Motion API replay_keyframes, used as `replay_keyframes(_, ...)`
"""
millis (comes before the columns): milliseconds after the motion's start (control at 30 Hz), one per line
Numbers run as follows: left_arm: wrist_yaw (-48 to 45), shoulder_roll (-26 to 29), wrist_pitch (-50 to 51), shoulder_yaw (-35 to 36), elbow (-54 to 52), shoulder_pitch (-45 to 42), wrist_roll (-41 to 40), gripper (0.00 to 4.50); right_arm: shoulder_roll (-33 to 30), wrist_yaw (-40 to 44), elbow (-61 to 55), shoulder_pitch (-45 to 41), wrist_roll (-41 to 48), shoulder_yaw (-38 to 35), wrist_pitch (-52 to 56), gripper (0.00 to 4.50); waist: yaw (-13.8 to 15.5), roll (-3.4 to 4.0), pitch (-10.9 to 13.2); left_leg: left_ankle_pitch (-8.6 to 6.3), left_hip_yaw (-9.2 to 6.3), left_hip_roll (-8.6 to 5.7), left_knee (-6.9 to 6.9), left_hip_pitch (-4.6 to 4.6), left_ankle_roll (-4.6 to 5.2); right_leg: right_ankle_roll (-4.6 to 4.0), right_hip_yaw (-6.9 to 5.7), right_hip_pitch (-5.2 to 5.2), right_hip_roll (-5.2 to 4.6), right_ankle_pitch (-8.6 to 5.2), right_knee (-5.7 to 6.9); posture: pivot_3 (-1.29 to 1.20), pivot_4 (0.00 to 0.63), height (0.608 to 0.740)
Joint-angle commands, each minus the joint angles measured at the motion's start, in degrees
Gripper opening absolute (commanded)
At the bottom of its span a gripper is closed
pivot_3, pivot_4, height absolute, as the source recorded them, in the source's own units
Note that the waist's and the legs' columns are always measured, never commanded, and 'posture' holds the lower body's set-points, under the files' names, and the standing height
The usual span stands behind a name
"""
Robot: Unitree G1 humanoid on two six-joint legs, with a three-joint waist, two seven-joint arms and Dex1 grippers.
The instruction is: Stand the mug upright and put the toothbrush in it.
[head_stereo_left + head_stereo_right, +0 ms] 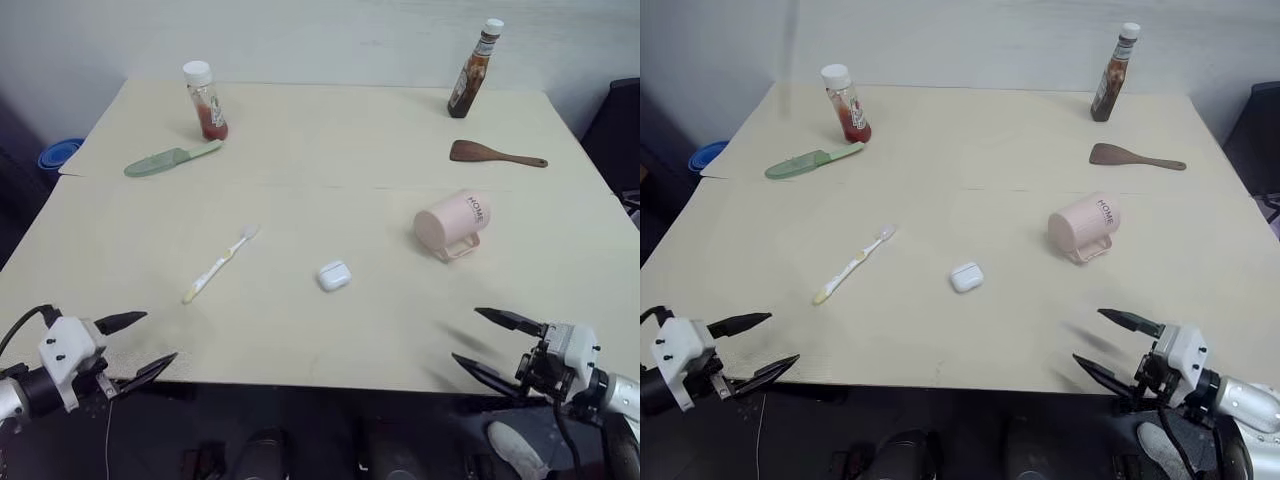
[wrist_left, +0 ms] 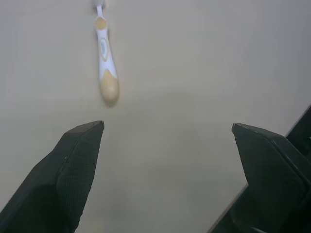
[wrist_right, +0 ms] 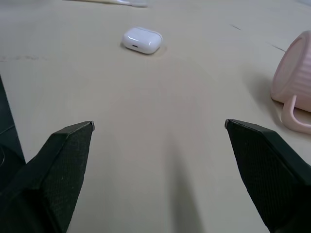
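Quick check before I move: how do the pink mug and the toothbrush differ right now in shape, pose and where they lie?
The pale pink ceramic mug is squat and round; the slim white and pale yellow toothbrush is long and thin. The mug lies tipped on its side, handle toward the near edge, on the table's right half; the toothbrush lies flat and diagonal on the left half. The small white earbud case sits between them. Both rest untouched on the table.

Left gripper (image 1: 146, 343), right gripper (image 1: 482, 340): jaws spread wide
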Motion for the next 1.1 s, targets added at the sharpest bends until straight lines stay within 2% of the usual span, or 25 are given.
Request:
replay_keyframes(33, -0.4, -0.4, -1.6, 1.1, -1.1, 1.5, 0.1, 4.48, 0.2, 1.3, 0.3, -0.4, 0.1, 0.7, -1.6, 4.5, 0.0, 0.0, 0.0, 0.0, 0.0, 0.0, 0.0, 0.0, 0.0, 0.0, -0.01, 0.0, 0.0, 0.0, 0.0, 0.0, 0.15, 0.74)
replay_keyframes(433, -2.1, 0.5, 2.5, 0.1, -0.9, -0.3, -2.9, 4.48, -0.2, 2.6, 2.0, -4.7, 0.4, 2.6, 0.2, 4.5, -0.1, -0.02, 0.0, 0.02, 0.0, -0.01, 0.1, 0.02, 0.0, 0.01, -0.02, 0.02, 0.01, 0.01, 0.13, 0.0, 0.15, 0.74)
replay_keyframes(633, -6.2, 2.3, 9.9, 0.3, -2.9, -1.9, -10.8, 4.48, -0.5, 2.2, 2.3, -10.6, -0.7, 5.7, 3.3, 4.5, -0.1, -0.02, 0.0, 0.03, 0.0, -0.01, 0.16, 0.01, -0.02, 0.01, -0.02, 0.01, 0.02, 0.01, 0.19, 0.0, 0.15, 0.74)
replay_keyframes(700, -5.9, 2.8, 10.9, -0.2, -3.6, -4.3, -11.9, 4.48, -0.2, 1.6, 2.2, -15.0, -0.8, 8.0, 6.0, 4.5, -0.1, -0.02, 0.0, 0.03, 0.0, -0.01, 0.17, 0.01, -0.02, 0.01, -0.02, 0.02, 0.02, 0.01, 0.19, 0.0, 0.15, 0.74)
replay_keyframes(833, -5.8, 2.6, 12.3, -1.4, -5.8, -8.1, -13.7, 4.48, -0.3, 0.8, -0.7, -27.8, 1.0, 15.9, 20.6, 4.5, -0.4, 0.02, 0.0, 0.08, 0.0, -0.01, 0.31, -0.02, -0.05, 0.01, 0.03, -0.06, 0.02, 0.02, 0.37, 0.0, 0.15, 0.74)
replay_keyframes(933, -6.2, 2.2, 12.6, -3.3, -6.7, -9.8, -14.0, 4.48, 0.4, 2.7, 2.1, -38.4, -1.3, 23.1, 28.7, 4.5, -0.7, 0.03, 0.0, 0.13, -0.03, 0.02, 0.21, -0.03, -0.18, -0.04, -0.02, -0.12, 0.04, -0.01, 0.39, 0.0, 0.15, 0.74)
replay_keyframes(1033, -5.7, 0.7, 11.8, -5.7, -7.3, -10.9, -13.7, 4.48, 3.9, 5.1, 11.8, -48.4, -7.7, 30.1, 26.8, 4.5, -0.9, 0.03, 0.0, 0.26, -0.07, 0.04, 0.16, -0.08, -0.46, -0.11, -0.15, -0.17, 0.08, -0.05, 0.36, 0.0, 0.15, 0.74)
replay_keyframes(1100, -6.1, 0.0, 11.0, -7.1, -7.7, -11.1, -13.5, 4.48, 6.0, 6.4, 18.1, -52.6, -10.8, 32.3, 23.6, 4.5, -0.9, -0.01, 0.0, 0.26, -0.03, 0.0, 0.18, -0.13, -0.45, -0.11, -0.16, -0.18, 0.08, -0.05, 0.38, 0.0, 0.15, 0.74)
